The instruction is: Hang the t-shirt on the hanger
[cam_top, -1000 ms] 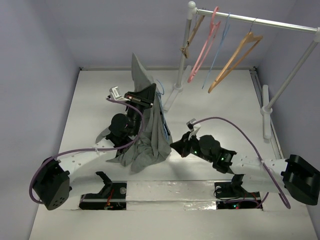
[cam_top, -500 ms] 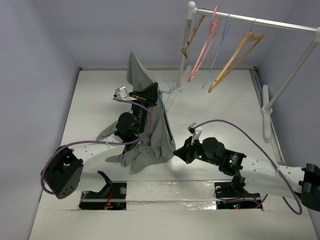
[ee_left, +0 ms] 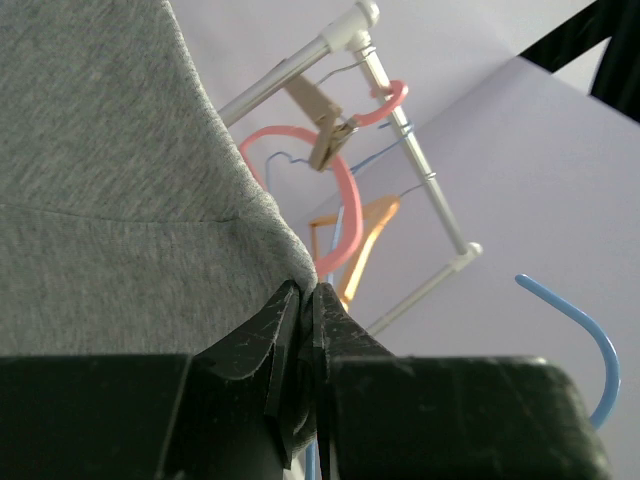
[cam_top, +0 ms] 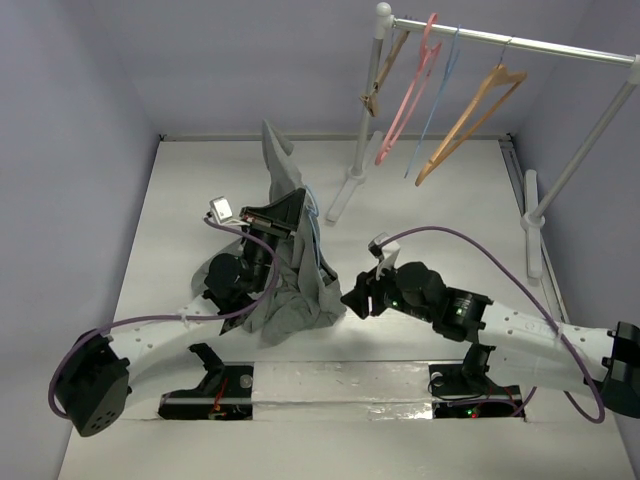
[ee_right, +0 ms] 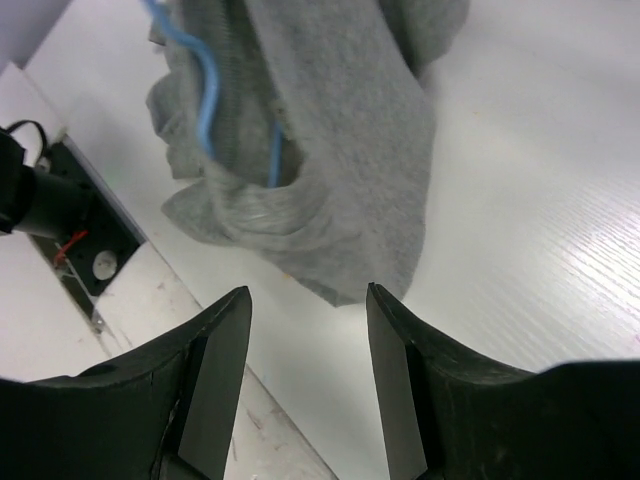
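Observation:
The grey t-shirt hangs in a tall drape from my left gripper, its lower folds bunched on the white table. In the left wrist view the left gripper is shut on a cloth edge of the t-shirt. The light-blue hanger runs down inside the shirt; its hook curves out beside my left fingers. My right gripper is low beside the shirt's bottom. In its own view the right gripper stands open and holds nothing. Just beyond its tips lie the t-shirt and the hanger wire.
A white clothes rail on two posts stands at the back right. On it hang a pink hanger, a tan wooden hanger, a thin blue one and a clip hanger. Side walls border the table.
My right jaws, shut before, now stand open by the shirt's lower edge. The left gripper has shifted nearer, carrying the shirt.

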Robot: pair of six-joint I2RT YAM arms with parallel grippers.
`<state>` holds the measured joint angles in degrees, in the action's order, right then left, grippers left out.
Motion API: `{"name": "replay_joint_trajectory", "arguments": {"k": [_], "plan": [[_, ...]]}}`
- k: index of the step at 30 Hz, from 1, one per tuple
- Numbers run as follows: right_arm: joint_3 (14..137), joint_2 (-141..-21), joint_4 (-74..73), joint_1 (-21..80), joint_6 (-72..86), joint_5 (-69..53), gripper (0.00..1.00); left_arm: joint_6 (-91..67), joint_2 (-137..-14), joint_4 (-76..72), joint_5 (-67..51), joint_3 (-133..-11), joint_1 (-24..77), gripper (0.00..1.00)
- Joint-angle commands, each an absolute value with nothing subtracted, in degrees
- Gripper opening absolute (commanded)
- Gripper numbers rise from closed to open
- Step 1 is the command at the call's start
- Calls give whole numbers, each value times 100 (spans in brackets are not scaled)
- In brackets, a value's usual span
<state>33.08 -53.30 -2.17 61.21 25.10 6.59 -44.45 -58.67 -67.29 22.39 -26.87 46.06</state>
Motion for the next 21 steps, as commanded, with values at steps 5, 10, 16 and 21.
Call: {"name": "replay_joint_trajectory", "arguments": {"k": [5,10,16,21], "plan": [[3560,-5932,676,6161,2119,836,52,-4702,-5309,-6856,1934,-2619,4623,0],[3577,-6091,1220,6161,2004,528,49,-4711,-5203,-6838,1934,-2505,4623,0],[3621,-6389,1590,6083,1819,282,49,-4755,-5142,-6855,1863,-2452,4623,0],[3612,-6513,1784,6021,1854,35,47,-4764,-5089,-6829,1863,-2443,4623,0]]}}
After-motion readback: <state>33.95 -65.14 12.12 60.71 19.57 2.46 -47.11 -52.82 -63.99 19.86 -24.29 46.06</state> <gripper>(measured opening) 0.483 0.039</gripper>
